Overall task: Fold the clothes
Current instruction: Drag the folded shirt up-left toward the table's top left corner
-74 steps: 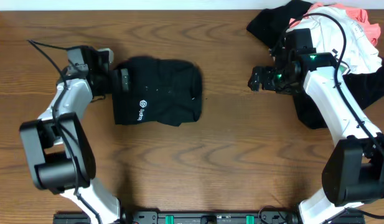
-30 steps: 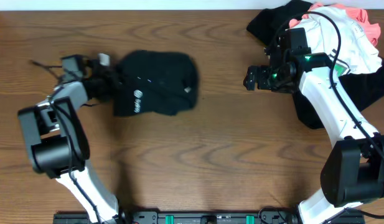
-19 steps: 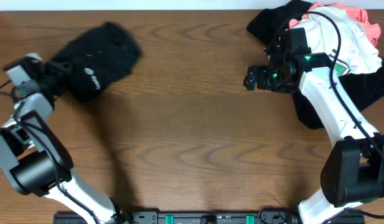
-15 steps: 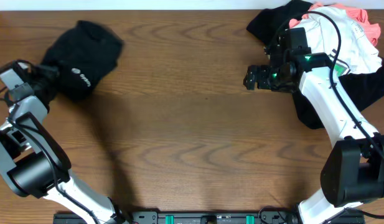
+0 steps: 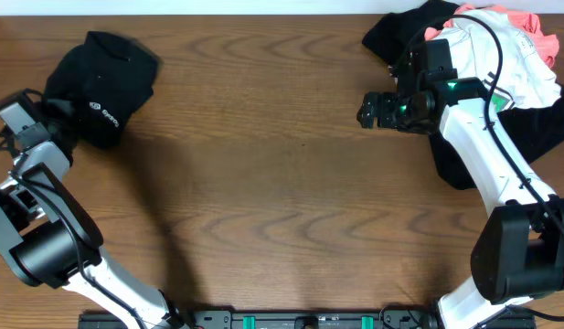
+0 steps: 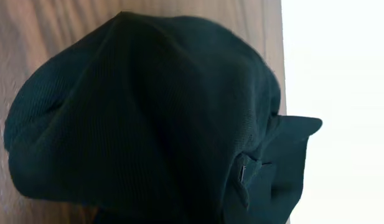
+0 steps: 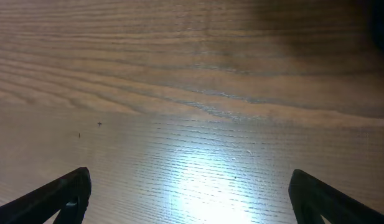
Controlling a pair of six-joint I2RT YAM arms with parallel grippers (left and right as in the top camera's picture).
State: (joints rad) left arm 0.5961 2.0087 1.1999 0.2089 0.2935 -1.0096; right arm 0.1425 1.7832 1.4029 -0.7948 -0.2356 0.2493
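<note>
Overhead: black garment (image 5: 99, 82) lies as a compact folded bundle at the far-left corner of the table (image 5: 282, 210), small white logo facing up. The left gripper (image 5: 60, 126) is at the bundle's near-left edge with its fingers buried in the cloth, pinching it. The right gripper (image 5: 368, 111) hangs over bare wood towards the far-right side, holding nothing. The clothes pile (image 5: 501, 46), white, pink and black pieces in a heap, sits in the far-right corner just behind the right arm. The middle of the table holds no garment.

Left wrist: dark ribbed cloth of the black garment (image 6: 148, 112) fills a little over half the frame, rounded like a folded wad. A strip of wood (image 6: 42, 31) shows at the top left, and beyond the table edge on the right it is blown out white. No fingers are clearly visible, so the grip state can't be told here.

Right wrist: only table wood (image 7: 192, 74) with glare. The right gripper (image 7: 192, 199) has its tips spread wide at the lower corners with nothing between them. A dark edge at the top right is probably the pile, but it's too cropped to say.

Step, as judged: the first piece looks folded and is being parked at the far-left corner. Next the left arm should let go and pull clear without dragging the folds open. The right arm should then reach back to the far-right pile, pinch one garment only and bring it to the middle to spread flat. The main risk is snagging two pieces at once from the tangled heap.
</note>
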